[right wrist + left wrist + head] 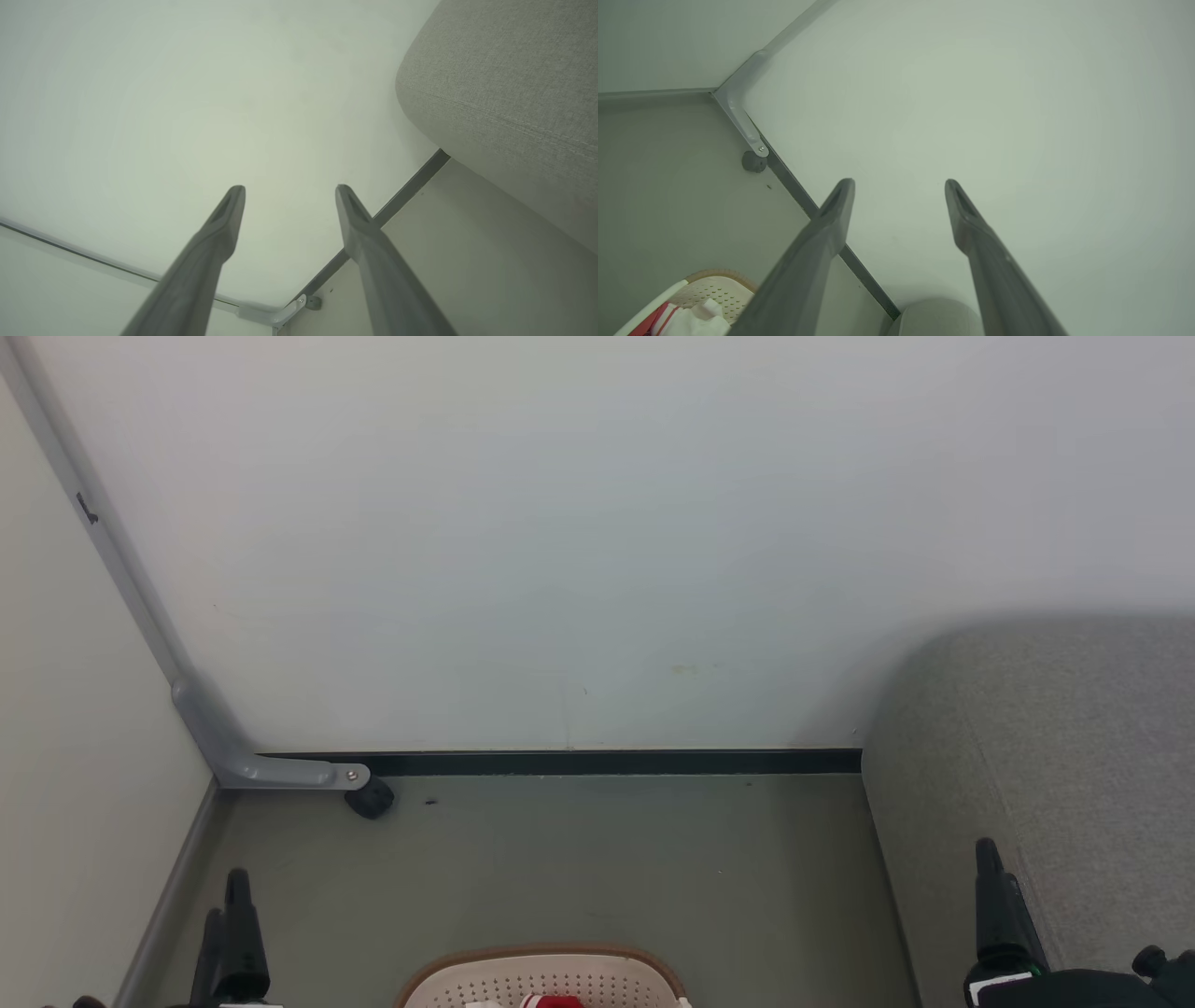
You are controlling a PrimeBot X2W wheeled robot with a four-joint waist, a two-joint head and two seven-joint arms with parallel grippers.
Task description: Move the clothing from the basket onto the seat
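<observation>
Your left claw [900,184] and right claw [289,188] both stand spread and empty, fingers aimed at the pale wall [597,523]. The bright red, white-striped clothing [551,1001] lies in the oval cream perforated plastic basket [560,954] on the floor [607,859] between them. The large grey woven-fabric sofa [1055,756] is just beside your right claw.

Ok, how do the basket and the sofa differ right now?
The basket is cream perforated plastic with a brown rim; the sofa is grey woven fabric. The basket holds red-and-white clothing; the sofa's visible part is bare. The basket sits centred before the robot; the sofa stands to its right, by the wall. Both rest on the floor and have rounded edges.
</observation>
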